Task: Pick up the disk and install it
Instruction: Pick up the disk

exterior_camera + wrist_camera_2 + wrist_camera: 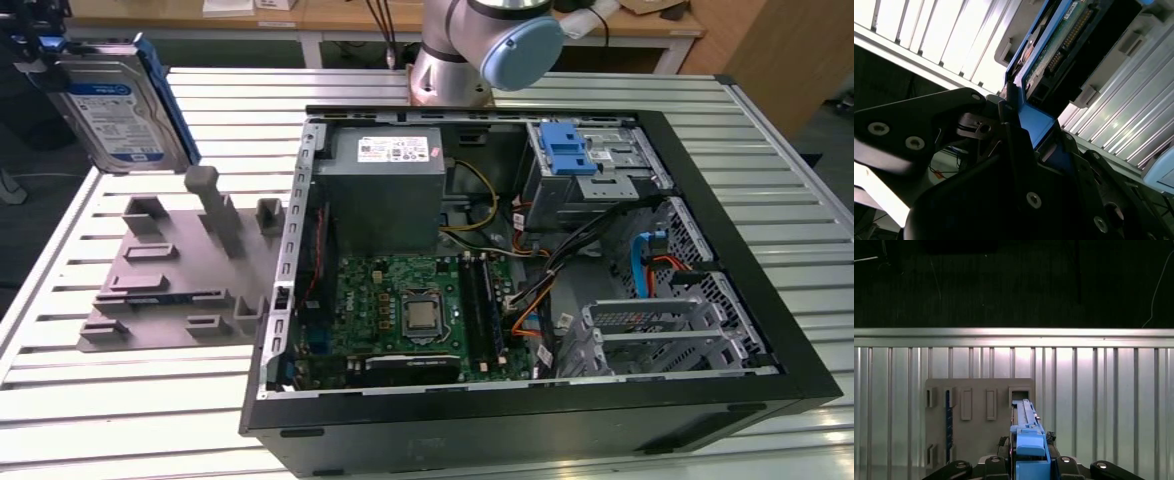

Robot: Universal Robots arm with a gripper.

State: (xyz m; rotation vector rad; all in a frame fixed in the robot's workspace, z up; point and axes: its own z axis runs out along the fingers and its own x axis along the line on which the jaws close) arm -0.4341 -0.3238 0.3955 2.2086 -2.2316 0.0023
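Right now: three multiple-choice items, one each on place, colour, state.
1. Where is the flat silver hard-drive disk? A set in the grey slotted fixture block; B held up over that block; C lying flat beside it.
2. What colour is the disk's plastic caddy frame? A red; B blue; C green.
3. How is the black gripper? A open, empty; B shut on nothing; C shut on the disk.
1 B: the first wrist view looks down past it onto the block. 2 B: blue edges in both wrist views. 3 C: it clamps the caddy, second wrist view.
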